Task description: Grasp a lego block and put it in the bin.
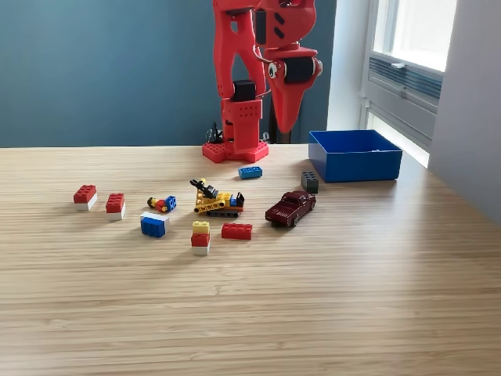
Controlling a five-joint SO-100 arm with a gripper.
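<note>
Several lego blocks lie across the wooden table: a red block [236,231], a yellow-red-white stack [200,237], a blue-and-white block [153,225], two red-and-white blocks [84,196] [115,205], a flat blue block [250,172] and a dark grey block [310,182]. The blue bin [360,168] stands at the exterior view's right, by the grey block. My red gripper [286,125] hangs high, pointing down, above the table to the right of the flat blue block. Its jaws taper to one tip with no gap, and nothing is held.
A dark red toy car [290,207] sits left of the bin, and a yellow lego vehicle [217,201] and a small multicoloured piece [162,204] lie among the blocks. The arm's base [235,149] stands at the table's back. A window and wall are on the right.
</note>
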